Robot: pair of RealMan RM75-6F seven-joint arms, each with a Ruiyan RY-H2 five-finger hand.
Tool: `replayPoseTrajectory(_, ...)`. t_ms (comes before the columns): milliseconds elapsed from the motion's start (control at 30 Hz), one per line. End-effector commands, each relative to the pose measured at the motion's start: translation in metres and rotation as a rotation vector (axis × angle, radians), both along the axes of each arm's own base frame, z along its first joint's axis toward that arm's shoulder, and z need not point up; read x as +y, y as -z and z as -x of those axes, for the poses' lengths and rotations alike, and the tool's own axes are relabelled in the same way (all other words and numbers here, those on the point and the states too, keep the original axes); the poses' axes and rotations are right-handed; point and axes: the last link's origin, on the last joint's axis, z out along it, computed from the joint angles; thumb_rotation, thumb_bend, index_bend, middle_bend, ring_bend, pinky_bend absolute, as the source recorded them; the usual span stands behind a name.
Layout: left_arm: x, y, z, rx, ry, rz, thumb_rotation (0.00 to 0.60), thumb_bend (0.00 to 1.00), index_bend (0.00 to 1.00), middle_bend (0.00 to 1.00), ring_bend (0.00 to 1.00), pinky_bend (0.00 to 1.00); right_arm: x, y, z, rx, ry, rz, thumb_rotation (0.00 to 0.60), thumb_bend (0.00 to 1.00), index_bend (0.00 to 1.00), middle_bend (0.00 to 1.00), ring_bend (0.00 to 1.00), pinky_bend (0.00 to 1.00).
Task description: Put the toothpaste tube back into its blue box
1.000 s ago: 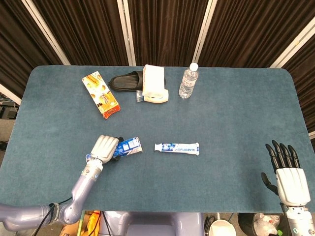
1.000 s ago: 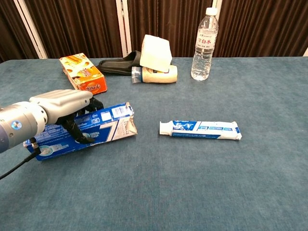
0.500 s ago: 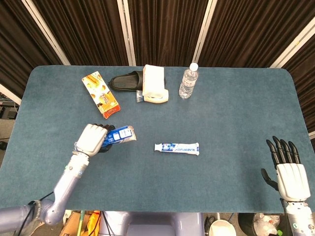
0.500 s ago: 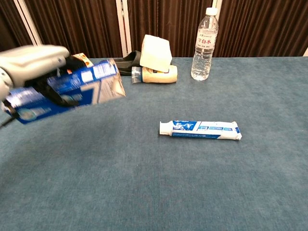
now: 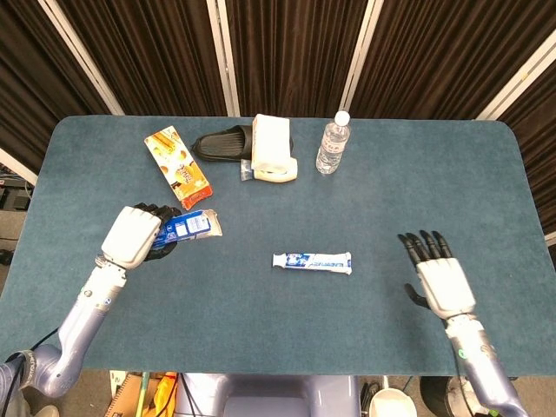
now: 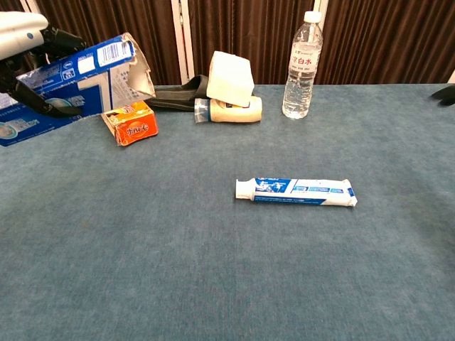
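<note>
We are holding the blue cardboard toothpaste box (image 6: 67, 82) in our left hand (image 5: 132, 236), lifted clear of the teal cloth tabletop (image 5: 391, 182) near its left edge, with the torn-open flap end pointing toward the middle. The white-and-blue toothpaste tube (image 5: 312, 261) is lying flat near the centre of the tabletop, well apart from both hands, its cap end pointing left toward the box. Our right hand (image 5: 441, 280) is hovering over the right side of the tabletop toward the front edge, fingers spread and holding nothing. To do this step well, we are judging that the right hand should take the tube near its crimped tail, so the cap end leads into the box, while the left keeps the opening level and facing it. The flaps seem bent inward, though the chest view is too oblique to be sure, so they may snag the cap.
</note>
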Motion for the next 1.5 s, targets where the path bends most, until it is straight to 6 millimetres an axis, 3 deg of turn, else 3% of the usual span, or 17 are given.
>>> replayPoseTrajectory(33, -0.001, -0.003, 0.003, -0.022, -0.008, -0.003, 0.6, 0.36, 0.38, 0.53, 0.52, 0.55, -0.019, 0.036, -0.023, -0.021, 0.033, -0.099, 0.6, 0.32, 0.07, 0.14, 0.0, 0.0)
replayPoseTrajectory(367, 0.003, -0.007, 0.014, -0.06, -0.044, -0.001, 0.6, 0.36, 0.38, 0.53, 0.52, 0.55, -0.041, 0.08, -0.04, -0.039, 0.124, -0.168, 0.6, 0.32, 0.08, 0.14, 0.0, 0.0)
replayPoseTrajectory(800, 0.006, -0.009, 0.019, -0.06, -0.057, -0.01, 0.6, 0.36, 0.38, 0.53, 0.52, 0.55, -0.061, 0.115, -0.076, -0.074, 0.115, -0.185, 0.6, 0.32, 0.1, 0.15, 0.0, 0.0)
replayPoseTrajectory(1067, 0.008, -0.012, 0.021, -0.072, -0.065, -0.014, 0.6, 0.36, 0.38, 0.53, 0.52, 0.55, -0.069, 0.133, -0.074, -0.065, 0.164, -0.195, 0.6, 0.32, 0.16, 0.2, 0.01, 0.0)
replayPoseTrajectory(1167, 0.008, -0.013, 0.021, -0.073, -0.067, -0.014, 0.6, 0.36, 0.38, 0.53, 0.52, 0.55, -0.07, 0.138, -0.071, -0.051, 0.174, -0.192, 0.6, 0.32, 0.22, 0.25, 0.06, 0.0)
replayPoseTrajectory(1267, 0.008, -0.013, 0.022, -0.074, -0.069, -0.012, 0.6, 0.36, 0.38, 0.54, 0.52, 0.55, -0.07, 0.14, -0.067, -0.036, 0.18, -0.183, 0.6, 0.32, 0.32, 0.33, 0.16, 0.11)
replayPoseTrajectory(1300, 0.008, -0.013, 0.022, -0.075, -0.071, -0.011, 0.6, 0.36, 0.38, 0.54, 0.52, 0.55, -0.07, 0.141, -0.066, -0.037, 0.184, -0.18, 0.6, 0.34, 0.38, 0.38, 0.21, 0.2)
replayPoseTrajectory(1433, 0.008, -0.011, 0.023, -0.071, -0.071, -0.006, 0.6, 0.36, 0.38, 0.54, 0.52, 0.55, -0.07, 0.141, -0.065, -0.036, 0.173, -0.159, 0.6, 0.53, 0.68, 0.62, 0.5, 0.59)
replayPoseTrajectory(1500, 0.008, -0.01, 0.023, -0.07, -0.07, -0.003, 0.6, 0.36, 0.38, 0.54, 0.52, 0.55, -0.069, 0.141, -0.068, -0.053, 0.161, -0.156, 0.6, 0.64, 0.79, 0.71, 0.6, 0.68)
